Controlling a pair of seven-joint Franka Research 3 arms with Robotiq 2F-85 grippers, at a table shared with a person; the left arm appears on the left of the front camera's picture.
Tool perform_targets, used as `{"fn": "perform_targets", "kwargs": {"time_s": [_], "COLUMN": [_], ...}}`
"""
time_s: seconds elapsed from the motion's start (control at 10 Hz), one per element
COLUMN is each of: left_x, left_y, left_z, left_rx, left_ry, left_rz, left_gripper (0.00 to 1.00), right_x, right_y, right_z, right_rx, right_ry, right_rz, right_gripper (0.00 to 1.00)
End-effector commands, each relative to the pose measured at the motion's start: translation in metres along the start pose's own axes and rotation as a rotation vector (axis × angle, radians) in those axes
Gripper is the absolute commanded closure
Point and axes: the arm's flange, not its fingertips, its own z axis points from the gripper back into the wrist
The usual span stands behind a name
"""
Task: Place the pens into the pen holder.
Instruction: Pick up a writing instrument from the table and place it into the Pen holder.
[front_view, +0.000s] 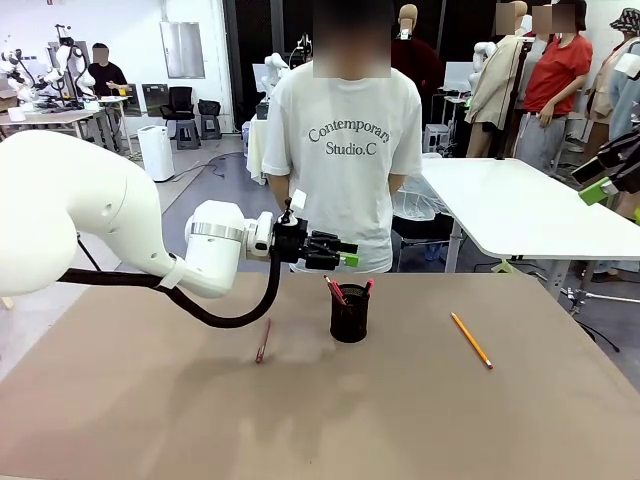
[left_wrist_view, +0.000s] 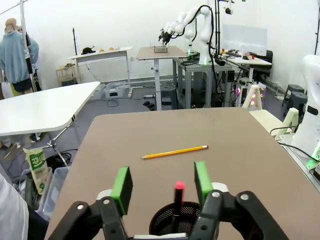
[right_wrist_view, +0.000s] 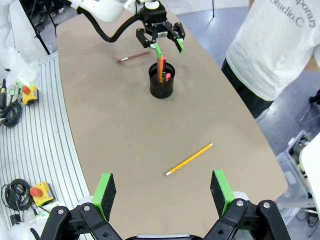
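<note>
The step in hand looks like the drop of the black pen with red ends (left_wrist_view: 178, 186) into the pen holder (left_wrist_view: 172, 220). To finish it well, the left hand (left_wrist_view: 161, 176) should rise straight up off the cup before it swings aside, so neither pad brushes the red end standing between them or tips the light mesh cup.

Two pens lie loose on the bench (front_view: 150, 420). The reddish-brown pen (front_view: 263, 340) is near the holder, on its left and towards the robot. The yellow pencil (front_view: 471, 340) lies well apart on the right. Each lies flat, so a grasp across the middle of the shaft with the pads low to the bench seems wise.

The right hand (right_wrist_view: 164, 192) hangs high over the bench's right part, spread wide and empty, with the pencil below and ahead of it. Farther off, the left hand hovers right over the holder, its pads partly spread. The pen's red end stands between them, touching neither pad, and the hand holds nothing.
</note>
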Motion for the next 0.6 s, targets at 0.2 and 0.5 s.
{"fn": "perform_targets", "kwargs": {"time_s": [0.2,0.5], "left_x": [0.01,0.021], "left_y": [-0.004,-0.018], "left_z": [0.005,0.014], "left_rx": [-0.03,0.006], "left_ry": [0.015,0.049], "left_rz": [-0.012,0.008], "left_gripper": [0.0,0.0], "right_x": [0.0,0.0], "right_y": [0.0,0.0], "right_z": [0.001,0.001], "right_rx": [0.006,0.006], "right_ry": [-0.017,-0.017], "right_rz": [0.008,0.008], "right_gripper": [0.0,0.0]}}
